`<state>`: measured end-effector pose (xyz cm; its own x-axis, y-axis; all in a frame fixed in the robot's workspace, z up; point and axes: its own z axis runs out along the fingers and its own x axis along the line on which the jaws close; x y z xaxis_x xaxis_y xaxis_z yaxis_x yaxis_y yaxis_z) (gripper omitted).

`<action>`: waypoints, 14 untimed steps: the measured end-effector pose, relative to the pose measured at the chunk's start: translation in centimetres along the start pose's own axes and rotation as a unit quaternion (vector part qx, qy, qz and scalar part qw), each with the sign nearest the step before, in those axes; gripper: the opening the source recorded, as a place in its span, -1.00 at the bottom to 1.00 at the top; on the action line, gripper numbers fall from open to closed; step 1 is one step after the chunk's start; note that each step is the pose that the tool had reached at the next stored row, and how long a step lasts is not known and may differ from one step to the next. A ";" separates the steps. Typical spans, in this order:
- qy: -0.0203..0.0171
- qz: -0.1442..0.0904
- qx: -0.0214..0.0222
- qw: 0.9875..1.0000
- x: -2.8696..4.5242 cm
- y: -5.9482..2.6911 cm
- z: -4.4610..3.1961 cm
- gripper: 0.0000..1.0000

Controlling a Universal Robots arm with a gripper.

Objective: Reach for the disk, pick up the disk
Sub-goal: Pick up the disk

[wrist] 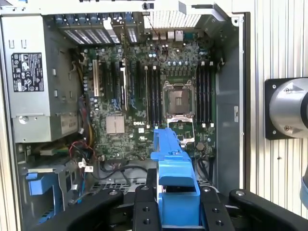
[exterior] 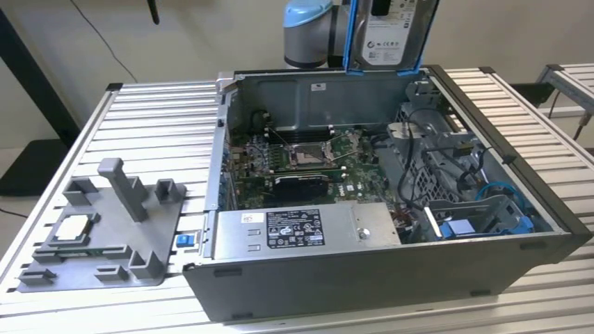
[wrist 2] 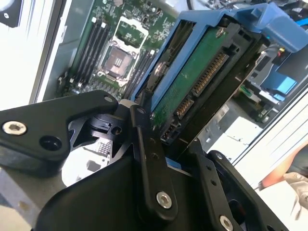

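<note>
The disk hangs upright above the back wall of the open computer case, silver with a white label and a blue bracket along its edge. In the second wrist view its green circuit-board side faces the camera inside the blue bracket. My gripper is shut on the disk, one black finger pressed on each side. In the first wrist view the bracket end of the disk sticks out between the fingers of the gripper, high over the motherboard.
Inside the case lie the motherboard, a power supply at the front and a drive bay holding a blue bracket. A grey fixture carrying a small silver chip stands on the slatted table at the exterior view's left.
</note>
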<state>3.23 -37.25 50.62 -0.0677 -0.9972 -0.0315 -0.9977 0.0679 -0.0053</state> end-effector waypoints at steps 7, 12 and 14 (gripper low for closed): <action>0.000 0.000 0.000 1.000 -0.15 -2.17 0.01 -1.00; 0.000 0.000 0.000 1.000 -0.25 -3.72 0.03 -1.00; 0.000 0.000 0.000 1.000 -0.29 -4.34 0.03 -1.00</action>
<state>7.58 -37.25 50.62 -0.0668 -0.9973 -0.0315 -0.9977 0.0670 -0.0053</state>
